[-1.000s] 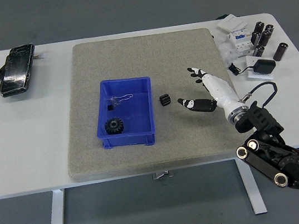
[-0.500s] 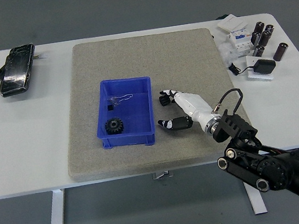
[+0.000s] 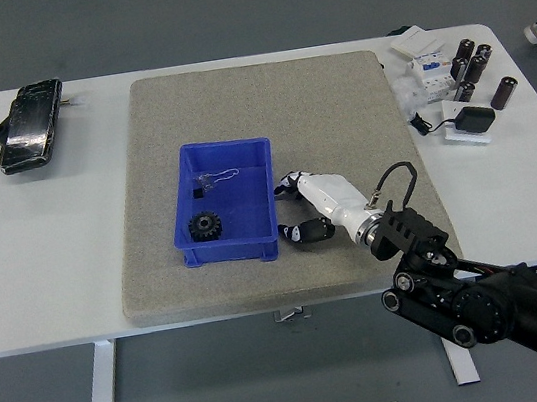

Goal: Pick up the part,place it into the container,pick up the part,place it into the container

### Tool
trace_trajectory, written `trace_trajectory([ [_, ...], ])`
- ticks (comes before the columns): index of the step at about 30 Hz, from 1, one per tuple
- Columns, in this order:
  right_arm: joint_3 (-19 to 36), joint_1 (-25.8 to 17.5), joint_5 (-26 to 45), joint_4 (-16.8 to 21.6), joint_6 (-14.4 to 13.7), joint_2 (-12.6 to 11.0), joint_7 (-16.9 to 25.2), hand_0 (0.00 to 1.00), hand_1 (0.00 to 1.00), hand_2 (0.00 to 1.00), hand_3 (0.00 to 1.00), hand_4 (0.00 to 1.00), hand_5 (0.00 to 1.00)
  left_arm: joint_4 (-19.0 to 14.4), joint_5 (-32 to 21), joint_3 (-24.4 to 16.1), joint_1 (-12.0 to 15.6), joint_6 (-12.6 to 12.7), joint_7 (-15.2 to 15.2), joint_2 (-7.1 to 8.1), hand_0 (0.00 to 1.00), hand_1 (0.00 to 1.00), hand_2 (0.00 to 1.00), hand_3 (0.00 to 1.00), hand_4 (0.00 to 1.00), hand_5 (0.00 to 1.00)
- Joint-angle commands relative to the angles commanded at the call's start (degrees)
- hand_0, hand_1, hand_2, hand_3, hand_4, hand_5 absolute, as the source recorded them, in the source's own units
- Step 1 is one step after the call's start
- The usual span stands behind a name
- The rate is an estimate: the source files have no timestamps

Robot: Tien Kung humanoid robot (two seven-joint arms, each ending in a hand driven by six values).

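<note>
right hand (image 3: 302, 206) on the grey mat (image 3: 234, 105) right beside the blue container (image 3: 219, 158), fingers curled over where the small black part sits, part itself hidden so can't tell if gripped, one black gear (image 3: 206, 227) already in the container.

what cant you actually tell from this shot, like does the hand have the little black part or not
- Head view: the small black part by the blue bin does not show; the right hand covers that spot, so a grasp cannot be confirmed.
- Right hand's fingers: curled at the bin's right wall, contact hidden.
- Small clear and black bits in the bin: too small to identify; only the black gear is plain.
- Left arm: outside the picture.
</note>
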Motion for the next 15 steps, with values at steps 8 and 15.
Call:
trace_trajectory([
  [8,-0.3,0.1,-1.6,0.1,-1.4,-0.1,-0.6,0.585,0.489,0.442,0.475,0.36,0.002,0.0,0.0,0.0,-0.1,0.0,-0.1,0.03,0.639,0.616,0.576,0.592,0.624,0.259],
  [15,-0.3,0.1,-3.1,-0.3,-1.8,-0.3,-1.6,0.56,0.44,0.388,0.346,0.151,0.002,0.0,0.0,0.0,0.0,0.1,-0.2,0.02,0.639,0.617,0.577,0.594,0.623,0.256],
])
